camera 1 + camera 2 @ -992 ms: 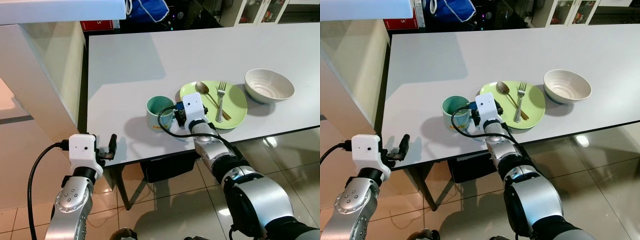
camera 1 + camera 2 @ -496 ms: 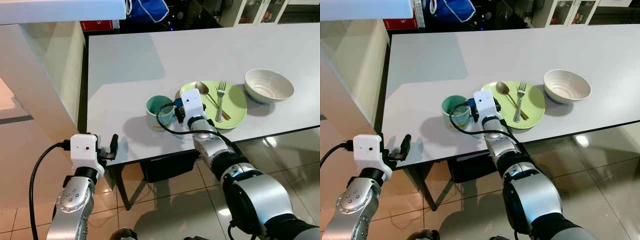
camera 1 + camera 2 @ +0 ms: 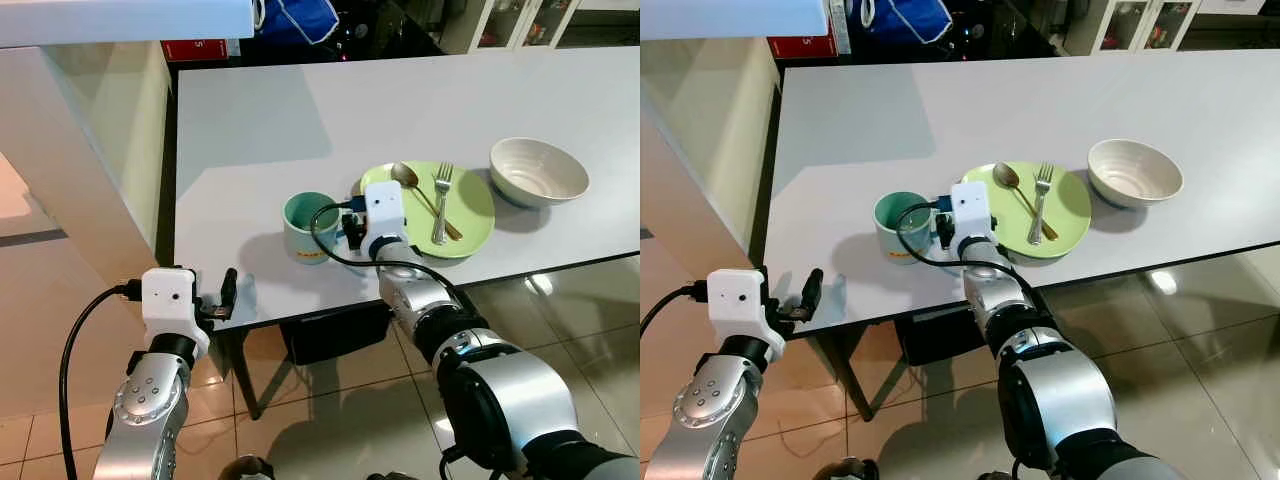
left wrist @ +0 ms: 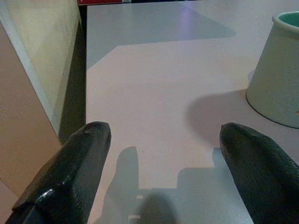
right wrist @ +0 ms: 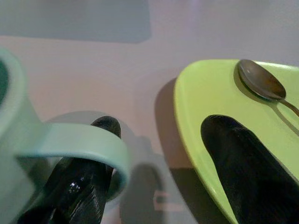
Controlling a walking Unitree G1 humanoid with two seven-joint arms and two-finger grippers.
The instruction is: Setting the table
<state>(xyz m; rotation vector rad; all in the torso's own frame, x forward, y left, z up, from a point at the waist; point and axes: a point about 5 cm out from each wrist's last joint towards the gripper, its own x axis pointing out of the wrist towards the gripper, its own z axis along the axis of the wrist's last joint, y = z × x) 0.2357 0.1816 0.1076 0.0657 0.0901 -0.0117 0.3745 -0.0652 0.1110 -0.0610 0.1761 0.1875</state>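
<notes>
Since 1.0 s ago, the mug (image 3: 306,226) has been shifted toward the robot's left along the table (image 3: 300,120), so that a wider strip of bare table is now seen between it and the plate (image 3: 470,225). The right gripper (image 3: 352,226) has been carried the same way and is now placed just beside the mug, at its handle (image 5: 79,147).

In the right wrist view, 1 finger (image 5: 81,184) is seen passing through the loop of the handle, while the other finger (image 5: 243,172) is held above the rim of the plate. The jaws are spread wide and are not closed on anything; the handle is hooked by 1 finger only.

The mug is set upright near the front edge of the table. The plate lies to its right, apart from it. A spoon (image 3: 412,186) and a fork (image 3: 440,200) are laid on the plate. A bowl (image 3: 538,170) is set to the right of the plate, close to it.

The left gripper (image 3: 226,292) is held at the front left edge of the table, well apart from the mug. Its fingers (image 4: 70,172) are spread wide, and nothing is held between them.
</notes>
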